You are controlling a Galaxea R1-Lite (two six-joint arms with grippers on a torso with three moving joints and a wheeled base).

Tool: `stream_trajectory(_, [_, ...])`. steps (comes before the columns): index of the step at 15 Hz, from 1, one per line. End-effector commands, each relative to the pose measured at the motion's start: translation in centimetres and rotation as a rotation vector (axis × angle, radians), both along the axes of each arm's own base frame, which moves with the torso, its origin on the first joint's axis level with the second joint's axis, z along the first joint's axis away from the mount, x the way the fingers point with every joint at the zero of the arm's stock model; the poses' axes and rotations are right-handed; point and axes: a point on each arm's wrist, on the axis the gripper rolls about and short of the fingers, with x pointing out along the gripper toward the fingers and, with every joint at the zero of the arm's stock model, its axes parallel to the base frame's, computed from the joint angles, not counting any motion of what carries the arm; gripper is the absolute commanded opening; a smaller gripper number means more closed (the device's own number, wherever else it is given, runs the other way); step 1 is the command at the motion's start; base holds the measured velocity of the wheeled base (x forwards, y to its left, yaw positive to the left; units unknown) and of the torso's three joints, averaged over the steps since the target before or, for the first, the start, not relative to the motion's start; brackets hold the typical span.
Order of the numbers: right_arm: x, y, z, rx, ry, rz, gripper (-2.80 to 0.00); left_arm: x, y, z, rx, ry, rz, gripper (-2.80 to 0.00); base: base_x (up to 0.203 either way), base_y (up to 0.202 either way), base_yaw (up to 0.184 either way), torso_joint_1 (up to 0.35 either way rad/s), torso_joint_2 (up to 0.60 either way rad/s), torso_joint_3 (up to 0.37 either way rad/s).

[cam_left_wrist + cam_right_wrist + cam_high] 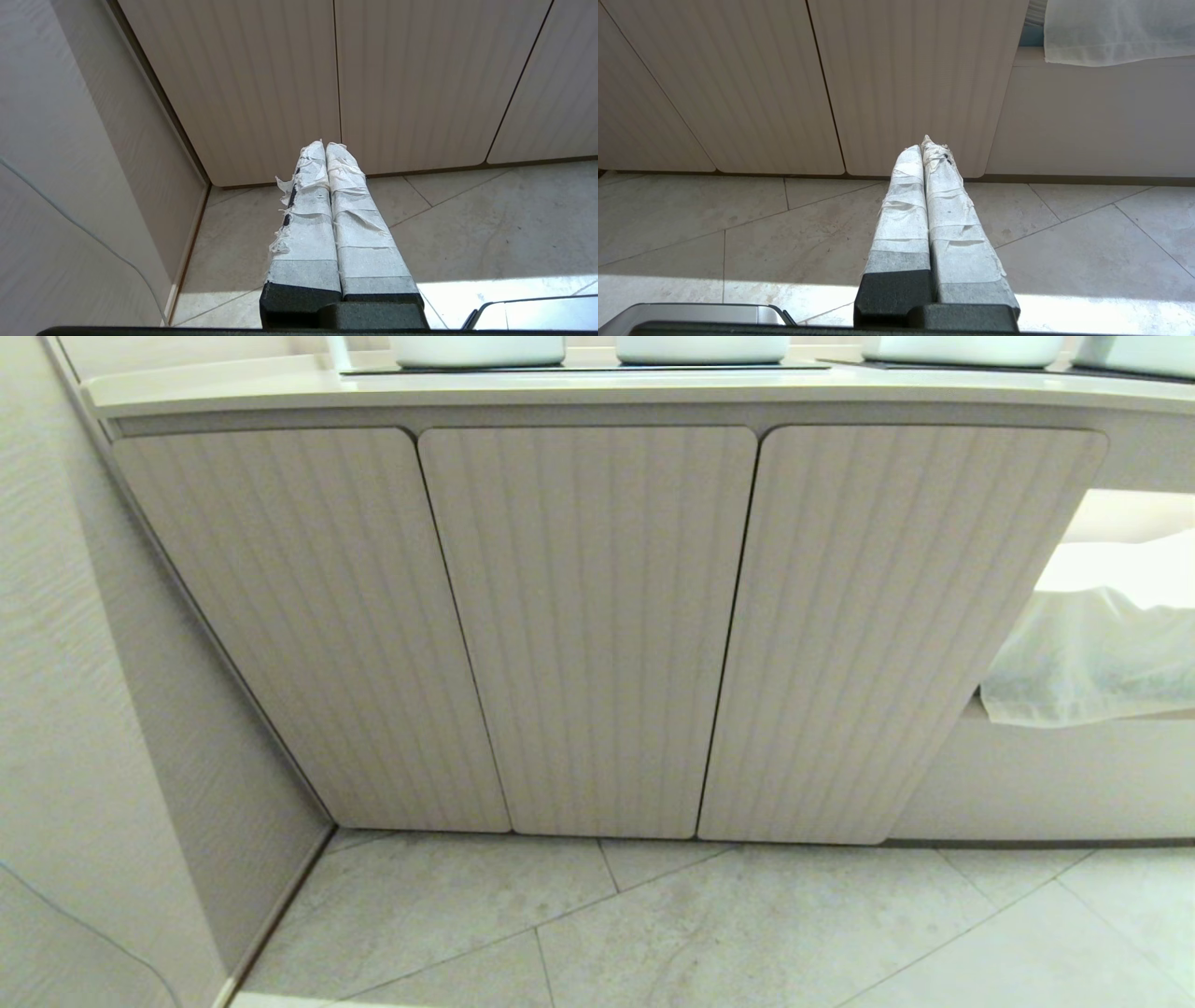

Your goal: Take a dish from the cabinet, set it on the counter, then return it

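Beige fluted doors all closed, both arms low before the cabinet

Beige and ribbed, the three tall doors of the cabinet (588,625) stand closed side by side under the cream bench (597,387), which runs across twelve o'clock of the head view. White vessels (700,347) sit on a black inset panel (579,369) of the bench. The dish is not visible in any view; no door is open to show the inside. At three o'clock of the head view a white cloth (1102,653) hangs over the edge of an open niche beside the right-hand door.

Neither arm shows in the head view. The left gripper (325,145) hangs low above the tiled floor (653,924), its tape-wrapped jaws pressed together and empty, aimed at the seam between the left and middle doors, near the side wall (84,709). The right gripper (923,148) is likewise low, jaws pressed together, holding nothing, aimed at the bottom of the right-hand door.
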Motion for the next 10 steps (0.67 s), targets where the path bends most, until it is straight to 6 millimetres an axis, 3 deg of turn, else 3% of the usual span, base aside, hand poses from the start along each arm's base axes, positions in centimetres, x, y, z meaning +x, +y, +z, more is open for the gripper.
stream_trajectory(1, [-0.01,0.00,0.00,0.000,-0.001,0.000,-2.80,0.01,0.00,0.01,0.000,0.000,0.000,-2.80,0.000,0.000,0.000,0.000,0.00,0.000])
stream_trajectory(10, [0.01,0.00,0.00,0.001,0.000,0.000,-2.80,0.01,0.00,0.01,0.000,-0.001,0.000,-2.80,0.000,0.000,0.000,0.000,0.00,0.000])
